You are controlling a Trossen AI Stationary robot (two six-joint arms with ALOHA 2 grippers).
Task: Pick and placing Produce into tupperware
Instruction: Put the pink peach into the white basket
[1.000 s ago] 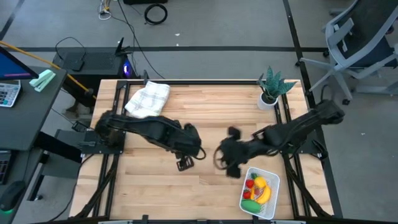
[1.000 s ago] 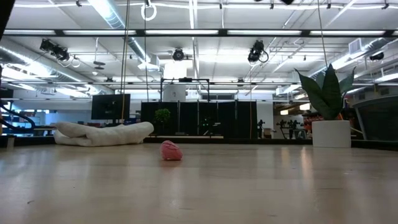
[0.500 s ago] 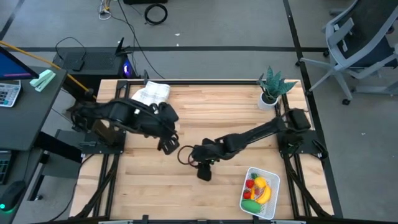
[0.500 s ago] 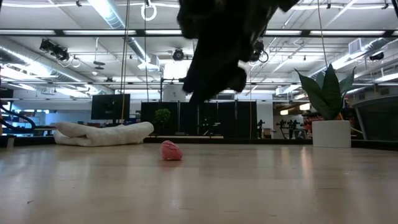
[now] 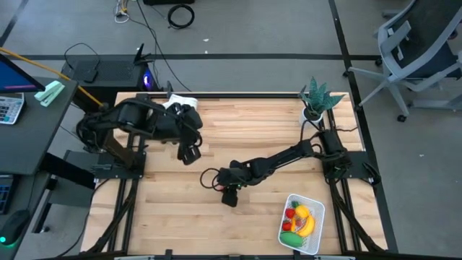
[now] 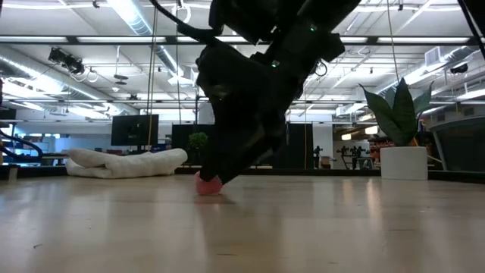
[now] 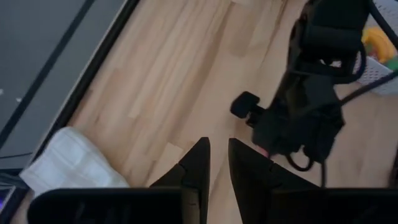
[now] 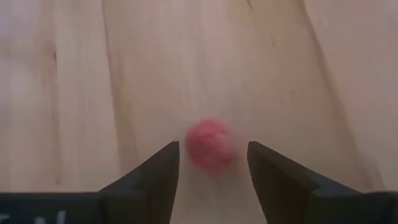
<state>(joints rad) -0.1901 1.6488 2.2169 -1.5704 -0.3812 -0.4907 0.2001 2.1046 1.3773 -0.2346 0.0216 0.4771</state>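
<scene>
Pale wooden counter (image 5: 245, 137) with visible grain, matt. Soft, fuzzy-looking pink-red piece (image 8: 210, 145). Folded white checked cloth (image 7: 71, 163). White perforated plastic basket (image 5: 315, 209). Matt black right tool (image 8: 209, 167).

A white basket of toy produce near the table's front right, and one small red piece alone on the wood.

The tupperware (image 5: 315, 209) is a white rectangular basket with rounded corners, sitting near the front right corner of the wooden table. Inside lie a yellow banana (image 5: 306, 220), a green oblong piece (image 5: 290, 238) at the end nearest the table's front edge, and tiny red pieces (image 5: 290, 214) beside the banana. Well apart from the basket, near the table's middle, a small round pinkish-red piece (image 8: 210, 145) with a bumpy surface rests on bare wood, lying between two dark fingers (image 8: 149, 178) without visibly touching either.
</scene>
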